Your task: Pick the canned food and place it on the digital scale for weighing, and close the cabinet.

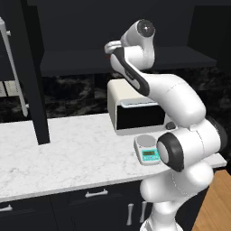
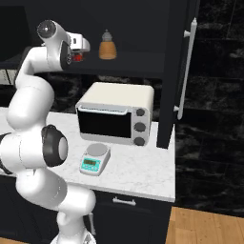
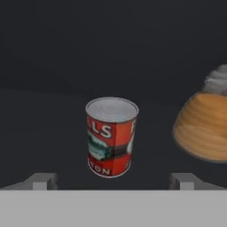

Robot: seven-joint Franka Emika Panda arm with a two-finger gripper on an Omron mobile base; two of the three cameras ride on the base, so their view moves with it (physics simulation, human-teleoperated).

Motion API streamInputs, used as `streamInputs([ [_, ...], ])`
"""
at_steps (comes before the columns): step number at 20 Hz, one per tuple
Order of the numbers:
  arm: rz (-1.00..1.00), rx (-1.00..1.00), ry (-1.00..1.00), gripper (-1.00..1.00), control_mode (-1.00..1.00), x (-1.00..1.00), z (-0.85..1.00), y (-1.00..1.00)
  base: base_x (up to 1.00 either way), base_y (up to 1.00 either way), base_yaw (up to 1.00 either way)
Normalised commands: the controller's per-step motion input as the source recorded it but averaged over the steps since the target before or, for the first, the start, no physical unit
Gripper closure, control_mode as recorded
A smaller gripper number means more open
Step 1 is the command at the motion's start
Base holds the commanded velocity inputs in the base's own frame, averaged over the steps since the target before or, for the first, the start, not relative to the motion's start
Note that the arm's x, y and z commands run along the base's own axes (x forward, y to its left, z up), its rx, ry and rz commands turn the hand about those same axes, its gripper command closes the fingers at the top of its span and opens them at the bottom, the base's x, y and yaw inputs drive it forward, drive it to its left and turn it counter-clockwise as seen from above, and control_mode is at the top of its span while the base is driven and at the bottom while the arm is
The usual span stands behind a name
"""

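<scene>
The canned food [image 3: 111, 137], a red tin with a silvery top, stands upright on the dark cabinet shelf just ahead of my gripper [image 3: 113, 181]. The fingertips [image 3: 42, 181] stand wide apart on either side of it, open and not touching it. From the right base view a sliver of the canned food [image 2: 76, 58] peeks out beside the raised gripper [image 2: 82, 50]. The digital scale [image 1: 146, 150] [image 2: 95, 158] lies bare on the counter in front of the toaster oven. The cabinet [image 1: 72, 63] is open, its door [image 2: 174, 71] swung out with a long silver handle [image 2: 186, 66].
An orange bottle [image 3: 204, 128] [image 2: 107, 46] with a grey cap stands on the shelf close to the can's right. A cream toaster oven [image 1: 135, 106] [image 2: 116, 114] sits behind the scale. The other open door [image 1: 34, 76] juts over the white marble counter [image 1: 67, 153].
</scene>
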Motion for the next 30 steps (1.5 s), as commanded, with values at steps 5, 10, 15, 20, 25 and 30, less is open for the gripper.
streamInputs([
  [5,0.0,0.0,0.03,-1.0,-1.0,0.61,-0.04,0.0,0.0,0.0,0.0],
  [10,0.0,0.0,0.01,-1.0,-1.0,0.44,-0.03,0.09,0.0,0.0,0.0],
  [15,0.0,0.0,0.08,-1.0,-1.0,0.29,-0.05,0.13,0.0,0.0,0.0],
  [20,0.0,0.0,0.04,1.0,-1.0,0.24,-0.22,0.05,0.0,0.0,0.0],
  [25,0.0,0.0,0.0,1.0,-1.0,0.01,-0.23,0.04,0.0,0.0,0.0],
  [30,0.05,0.05,-0.09,1.0,-1.0,-0.32,-0.42,0.04,0.0,0.0,0.0],
])
